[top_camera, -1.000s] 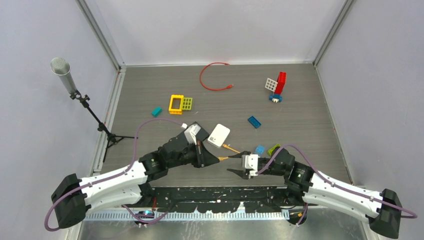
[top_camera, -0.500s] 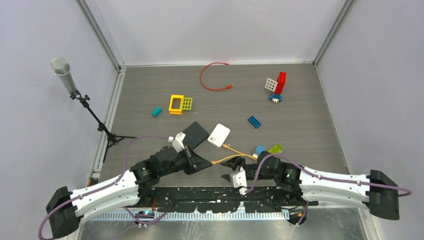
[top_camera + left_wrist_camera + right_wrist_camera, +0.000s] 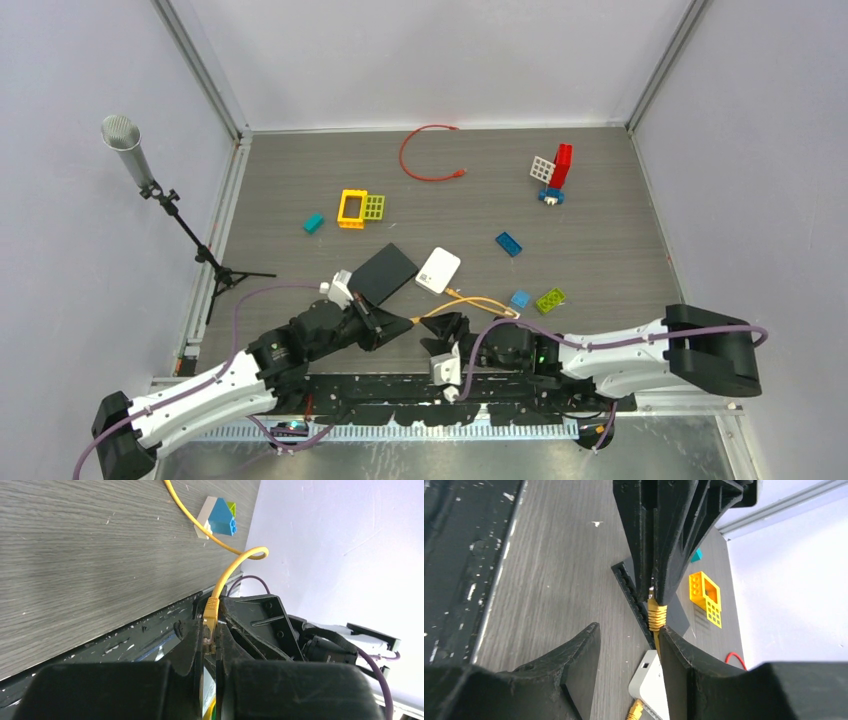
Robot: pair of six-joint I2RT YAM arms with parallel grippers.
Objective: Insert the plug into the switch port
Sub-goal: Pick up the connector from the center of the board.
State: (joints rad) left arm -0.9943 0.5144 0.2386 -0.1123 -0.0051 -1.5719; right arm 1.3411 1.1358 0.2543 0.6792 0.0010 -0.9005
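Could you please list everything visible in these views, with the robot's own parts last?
microphone stand: 1, grey and black, left side
red cable: 1, red, far middle of the table
brick stack: 1, red, white and blue, far right
frame brick: 1, yellow with a green grid piece, left of centre
teal brick: 1, teal, left of the frame brick
blue bricks: 2, blue, right of centre
lime brick: 1, lime, beside the nearer blue brick
switch: 1, black, centre
white box: 1, white, right of the switch
yellow cable: 1, yellow, near middle
plug: 1, yellow, in the left gripper
left gripper: 1, black, shut on the plug
right gripper: 1, black, open, facing it
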